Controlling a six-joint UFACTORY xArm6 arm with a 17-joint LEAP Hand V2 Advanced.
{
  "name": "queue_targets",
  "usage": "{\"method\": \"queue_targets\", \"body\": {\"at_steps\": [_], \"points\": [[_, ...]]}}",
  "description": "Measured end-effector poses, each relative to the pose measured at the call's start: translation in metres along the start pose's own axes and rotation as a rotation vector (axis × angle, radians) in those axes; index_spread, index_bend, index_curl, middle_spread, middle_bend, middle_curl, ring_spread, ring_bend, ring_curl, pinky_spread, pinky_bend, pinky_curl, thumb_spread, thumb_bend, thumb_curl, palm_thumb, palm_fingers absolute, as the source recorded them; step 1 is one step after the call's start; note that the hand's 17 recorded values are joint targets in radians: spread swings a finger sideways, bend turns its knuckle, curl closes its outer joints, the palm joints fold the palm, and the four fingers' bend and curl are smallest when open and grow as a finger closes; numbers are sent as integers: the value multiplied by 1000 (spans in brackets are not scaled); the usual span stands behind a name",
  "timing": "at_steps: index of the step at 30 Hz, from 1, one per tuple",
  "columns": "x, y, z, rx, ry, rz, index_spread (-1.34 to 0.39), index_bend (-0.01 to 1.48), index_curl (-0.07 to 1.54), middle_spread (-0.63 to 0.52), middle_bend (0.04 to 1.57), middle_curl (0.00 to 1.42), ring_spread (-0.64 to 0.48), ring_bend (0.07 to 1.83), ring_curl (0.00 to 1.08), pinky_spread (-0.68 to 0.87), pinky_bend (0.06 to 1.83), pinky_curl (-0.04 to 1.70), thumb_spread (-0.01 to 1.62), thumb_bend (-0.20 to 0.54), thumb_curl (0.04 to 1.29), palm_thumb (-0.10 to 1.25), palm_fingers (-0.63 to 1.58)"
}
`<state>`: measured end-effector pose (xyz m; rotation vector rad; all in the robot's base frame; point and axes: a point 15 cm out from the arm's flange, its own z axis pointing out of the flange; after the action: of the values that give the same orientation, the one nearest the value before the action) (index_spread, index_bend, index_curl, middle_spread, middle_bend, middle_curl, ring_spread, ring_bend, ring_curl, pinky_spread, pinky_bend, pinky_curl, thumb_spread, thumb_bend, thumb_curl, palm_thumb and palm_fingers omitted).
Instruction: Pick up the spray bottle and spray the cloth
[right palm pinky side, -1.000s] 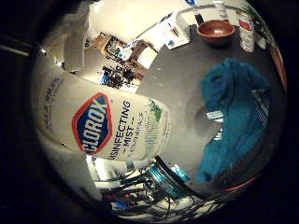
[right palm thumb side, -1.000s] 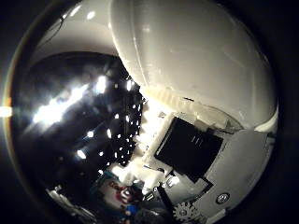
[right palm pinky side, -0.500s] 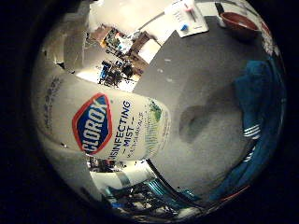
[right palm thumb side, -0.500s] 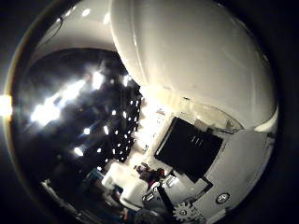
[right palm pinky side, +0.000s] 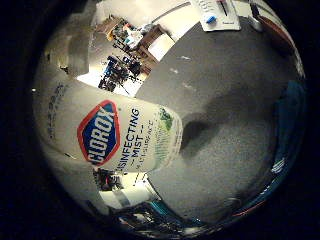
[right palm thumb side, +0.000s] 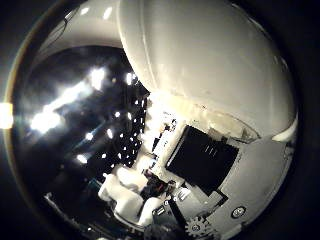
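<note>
A white spray bottle (right palm pinky side: 115, 135) with a blue and red label fills much of the little finger side palm view, close to the palm. Its smooth white upper body (right palm thumb side: 200, 65) crowds the thumb side palm view. My right hand (right palm thumb side: 200, 170) is shut on it, white and black fingers (right palm thumb side: 125, 192) curling round beside the bottle. The bottle's base hangs over the grey table (right palm pinky side: 225, 100), casting a dark shadow (right palm pinky side: 200, 132) on it. Only a teal strip of the cloth (right palm pinky side: 295, 115) shows, lying on the table off to the side of the bottle.
A white paper sheet (right palm pinky side: 215, 12) with a small blue item lies at the table's far side. Beside it sits a reddish-brown bowl (right palm pinky side: 277, 32), partly cut off. Room furniture and clutter (right palm pinky side: 130, 45) lie beyond the table edge.
The whole picture has shifted, so the hand has moved with the bottle. The cloth and bowl have slid from well inside the view to its edge. The bottle stays fixed against the palm.
</note>
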<state>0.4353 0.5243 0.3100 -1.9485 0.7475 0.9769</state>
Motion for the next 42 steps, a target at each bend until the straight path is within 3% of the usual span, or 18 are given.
{"method": "queue_targets", "body": {"at_steps": [10, 14, 20, 23, 24, 26, 31, 36, 42], "points": [[26, 6, -13, -16, 48, 55, -199, 1058, 692, -78, 1299, 598, -173, 1346, 563, -282, 1052, 950, 1221, -14, 642, 846, 1136], [33, 8, -20, -23, 68, 58, -225, 893, 685, -73, 1269, 590, -179, 1324, 560, -322, 1001, 903, 1172, -15, 636, 842, 1072], [40, 14, -28, -50, 99, 53, -273, 457, 659, -84, 1075, 571, -159, 1322, 557, -407, 973, 862, 1016, -19, 640, 849, 608], [47, 18, -35, -63, 125, 56, -312, 383, 635, -81, 962, 552, -143, 1286, 542, -375, 909, 851, 1025, -19, 625, 852, 429], [48, 19, -37, -71, 132, 56, -323, 415, 636, -79, 923, 542, -131, 1207, 528, -309, 821, 851, 1053, -22, 612, 836, 262], [49, 25, -41, -97, 140, 54, -348, 434, 605, -68, 836, 506, -107, 1085, 475, -166, 724, 812, 1091, -25, 589, 806, 138], [34, 28, -46, -121, 136, 38, -392, 358, 493, 7, 519, 380, 30, 733, 333, 263, 647, 678, 1117, -32, 515, 710, -45], [25, 38, -57, -168, 137, 19, -374, 184, 396, 64, 312, 316, 134, 463, 239, 394, 459, 514, 1102, -33, 411, 590, -48], [-30, 25, -98, -124, 148, -60, -361, 170, 335, 94, 226, 308, 160, 341, 217, 407, 359, 409, 1088, -25, 351, 573, 14]]}}
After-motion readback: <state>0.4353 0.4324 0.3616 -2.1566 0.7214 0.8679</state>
